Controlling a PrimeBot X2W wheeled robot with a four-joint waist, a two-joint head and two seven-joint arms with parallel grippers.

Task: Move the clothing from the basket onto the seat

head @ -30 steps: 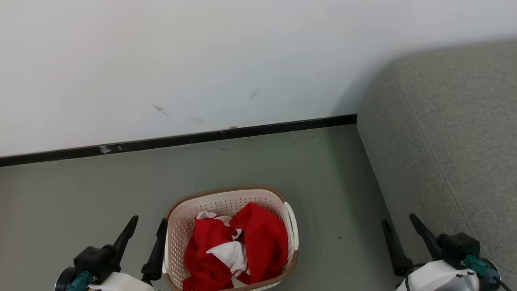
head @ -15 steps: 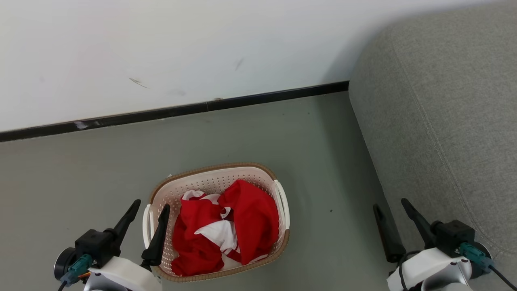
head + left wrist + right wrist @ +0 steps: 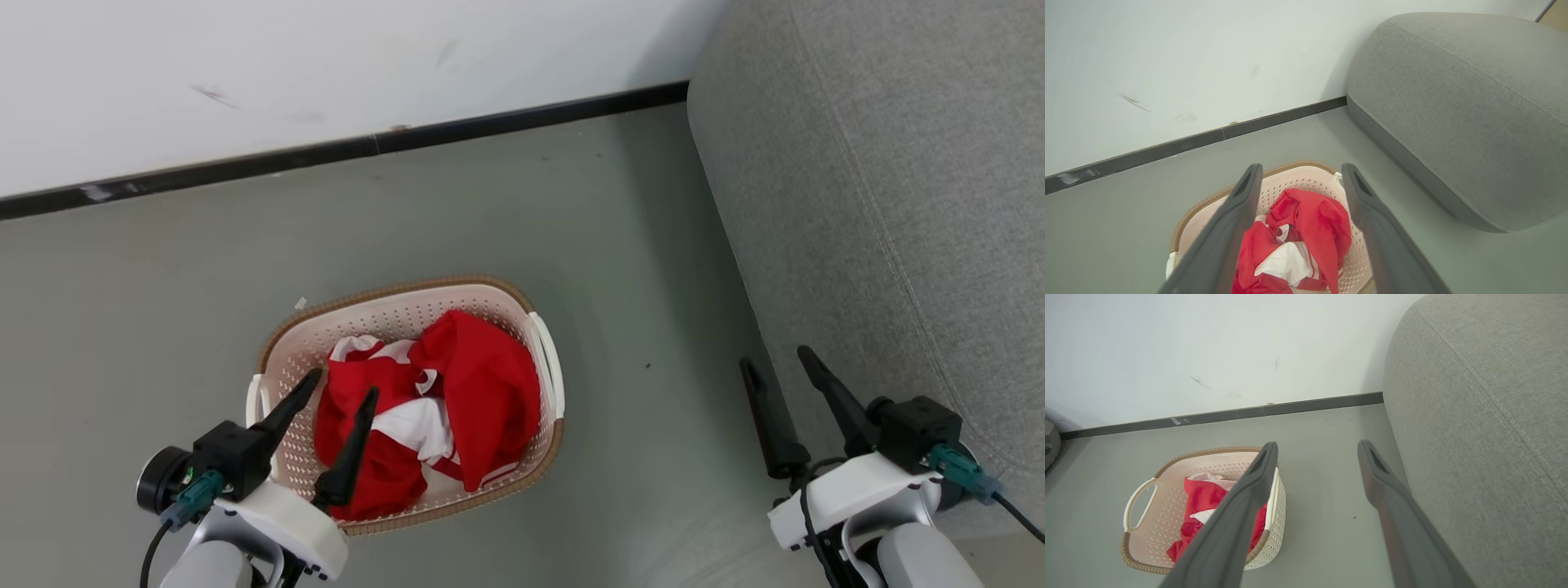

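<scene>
- A cream-white perforated plastic basket [image 3: 392, 291], a rounded rectangle with a brown woven-look rim, stands on the grey-green floor [image 3: 506, 212] in the lower centre-left of the head view.
- The clothing [image 3: 482, 384], crumpled bright red soft fabric with white panels and white stripe trim, lies inside the basket, heaped toward its right side.
- One white handle [image 3: 549, 359] runs along the basket's right side.
- The large grey woven-fabric seat [image 3: 882, 204] has a rounded edge and a stitched seam. It takes up the right of the frame, well apart from the basket, with bare floor between them.
- The left gripper [image 3: 344, 383] rises from the lower left with its two long dark fingers spread wide, holding nothing. In the head view the fingers overlap the basket's left part and the red fabric.
- In the left wrist view those fingers [image 3: 1229, 228] stand on either side of the clothing at the bottom centre. Whether the tips touch the fabric cannot be told.
- The right gripper [image 3: 774, 357] sits at the lower right, jaws spread wide and empty. Its fingers point up the frame astride the seat's edge, the left one over the floor and the right one over the seat.
- A white wall [image 3: 326, 57] fills the upper left, and a black baseboard [image 3: 490, 126] slants across where it meets the floor.
- In the right wrist view the basket shows at the lower left, partly behind one finger.
</scene>
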